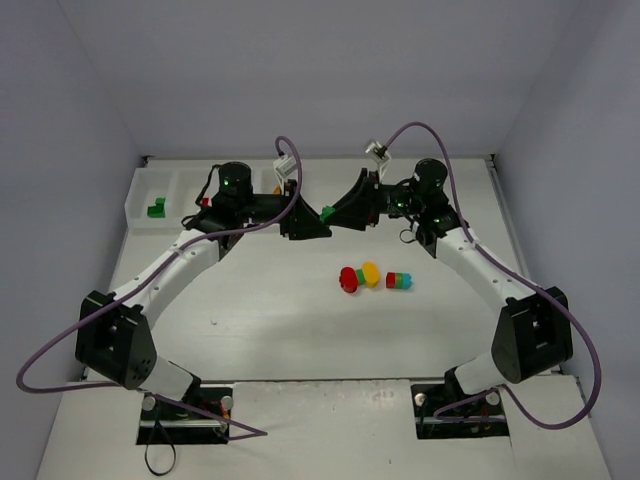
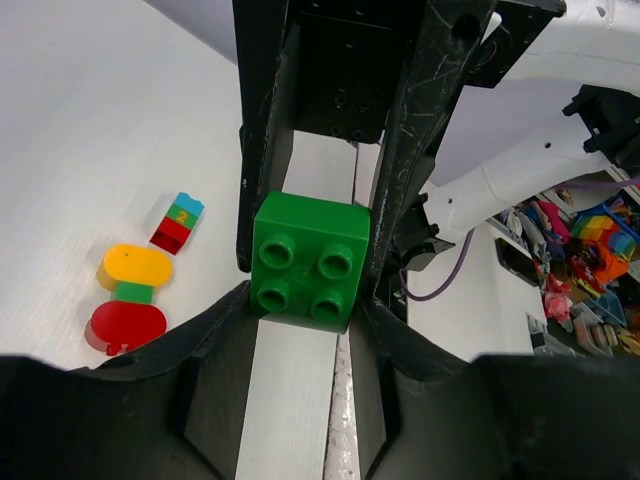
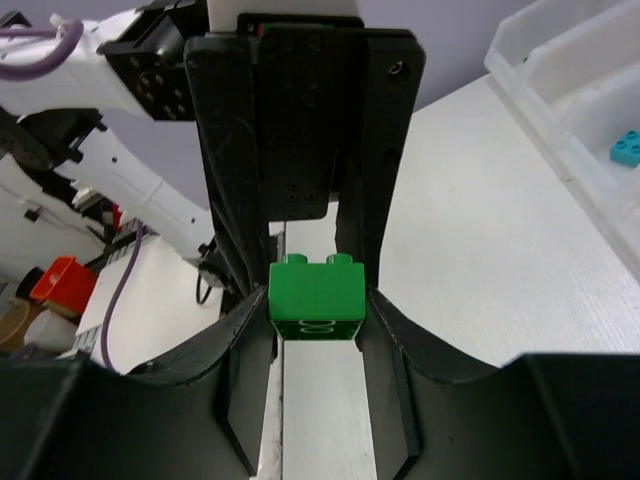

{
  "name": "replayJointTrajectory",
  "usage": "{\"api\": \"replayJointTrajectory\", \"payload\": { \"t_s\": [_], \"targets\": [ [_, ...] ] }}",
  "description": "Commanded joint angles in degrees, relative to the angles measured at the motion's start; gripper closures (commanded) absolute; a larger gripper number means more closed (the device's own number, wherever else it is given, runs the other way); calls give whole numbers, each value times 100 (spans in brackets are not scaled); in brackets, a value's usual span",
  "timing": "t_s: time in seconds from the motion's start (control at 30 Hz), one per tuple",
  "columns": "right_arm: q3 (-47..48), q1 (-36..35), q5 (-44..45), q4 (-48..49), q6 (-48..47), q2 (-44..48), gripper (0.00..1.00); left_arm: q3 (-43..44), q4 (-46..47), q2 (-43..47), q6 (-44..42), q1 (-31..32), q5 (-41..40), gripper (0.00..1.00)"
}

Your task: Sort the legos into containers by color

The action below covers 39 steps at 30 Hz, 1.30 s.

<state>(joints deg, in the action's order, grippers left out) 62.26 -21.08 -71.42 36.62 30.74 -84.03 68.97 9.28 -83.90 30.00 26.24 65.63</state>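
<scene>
Containers (image 1: 134, 204), one divided white tray, sit along the desk's far edge, reaching its far left corner. Left gripper (image 2: 308, 300) and right gripper (image 3: 317, 308) meet nose to nose near the middle of that edge, both sets of jaws clenched on one green lego (image 2: 310, 250). A red-green-yellow stack (image 1: 358, 277) and a red-green-blue stack (image 1: 399, 280) lie mid-desk.
</scene>
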Motion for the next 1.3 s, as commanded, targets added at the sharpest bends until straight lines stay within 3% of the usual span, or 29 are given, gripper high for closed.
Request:
{"api": "replayJointTrajectory", "payload": {
  "t_s": [0.0, 0.07, 0.1, 0.17, 0.2, 0.37, 0.47, 0.6, 0.77, 0.8, 0.9, 0.93, 1.07, 1.27],
  "targets": [
    [190, 8, -153, 548, -77, 97, 100, 354, 487, 67, 94, 4, 3, 85],
    [164, 8, -127, 530, -121, 97, 100, 337, 452, 67, 103, -13, 12, 91],
    [146, 16, -109, 504, -138, 97, 94, 336, 435, 75, 94, -5, 20, 94],
    [94, 34, -22, 469, -200, 115, 71, 310, 399, 93, 59, -22, 38, 95],
    [85, 25, 5, 460, -226, 115, 68, 275, 382, 93, 50, -22, 38, 95],
    [41, 95, 276, 240, -349, 132, 22, 108, 347, 181, 6, -154, 64, 96],
    [14, 218, 531, 214, -332, 194, 10, 20, 172, 225, -108, -268, 73, 96],
    [-3, 498, 926, 13, -306, 264, 7, -129, -477, 365, -476, -628, -110, 96],
    [-100, 869, 1455, -480, -384, 457, 7, -156, -1630, 550, -926, -1813, -1102, 96],
    [-126, 895, 1499, -585, -428, 492, 6, -156, -1770, 585, -891, -2329, -1644, 96],
    [-275, 895, 1596, -752, -543, 659, 7, 116, -2418, 559, -899, -3192, -2945, 96],
    [-354, 904, 1622, -796, -569, 721, 6, 239, -2535, 489, -925, -3334, -3742, 96],
    [-539, 895, 1719, -1077, -692, 879, 6, 1282, -3088, -195, -978, -3897, -4996, 96],
    [-794, 895, 1824, -1218, -832, 1160, 7, 2716, -3782, -1795, -1268, -4293, -5727, 94]
  ]
}}
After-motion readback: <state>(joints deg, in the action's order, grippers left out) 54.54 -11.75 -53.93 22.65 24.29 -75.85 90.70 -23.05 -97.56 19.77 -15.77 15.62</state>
